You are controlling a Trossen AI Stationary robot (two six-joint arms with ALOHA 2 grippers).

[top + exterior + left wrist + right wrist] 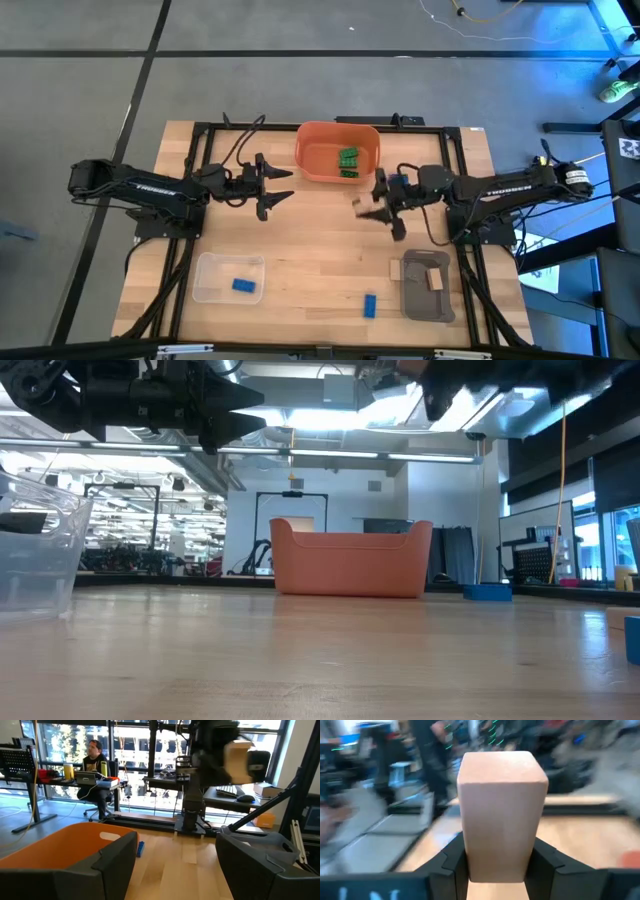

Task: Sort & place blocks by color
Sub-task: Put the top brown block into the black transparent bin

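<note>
One tan block (502,815) is clamped between the fingers of the right pincer (366,207), which hangs above the bench (320,270), between the orange bin (310,165) and the grey tray (425,300); the grip takes only the lower part of the block, so a fast swing could tilt it or let it slip out, I think. The grey tray already holds another tan block (435,279), so that is probably the goal; a release too high or off the tray's rim would send the block bouncing onto the bench. Green blocks (348,162) lie in the orange bin; one blue block (243,285) lies in the clear tray (205,290); a second blue block (369,305) lies loose on the bench just beside the grey tray, and a careless descent could knock it. The left pincer (283,186) waits beside the orange bin with its jaws spread wide and nothing in them; it is apart from the right one, yet a crossing move may bring them together.
</note>
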